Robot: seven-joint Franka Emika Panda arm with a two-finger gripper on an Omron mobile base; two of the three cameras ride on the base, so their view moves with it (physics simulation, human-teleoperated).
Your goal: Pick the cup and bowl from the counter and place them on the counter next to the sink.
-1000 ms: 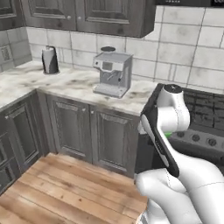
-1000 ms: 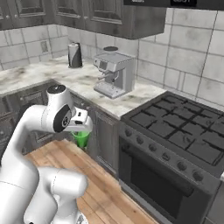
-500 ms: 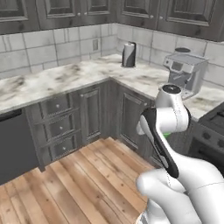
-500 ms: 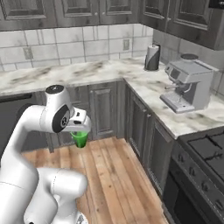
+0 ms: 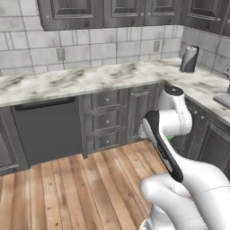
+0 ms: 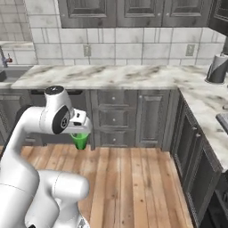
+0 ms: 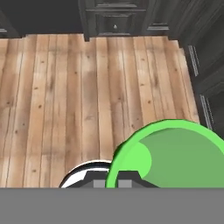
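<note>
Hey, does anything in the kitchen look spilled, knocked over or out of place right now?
Nothing stands out. The cup hangs upright in the gripper above the wooden floor, with no spill visible. The counter looks tidy, and the cabinet doors under it are shut.

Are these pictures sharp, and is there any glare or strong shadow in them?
Left and right base views: soft, even light, slightly blurred, no glare on the counter. Hand view: sharp floor planks, the cup very near, big and cut off by the picture's edge, evenly lit, no strong shadow.
</note>
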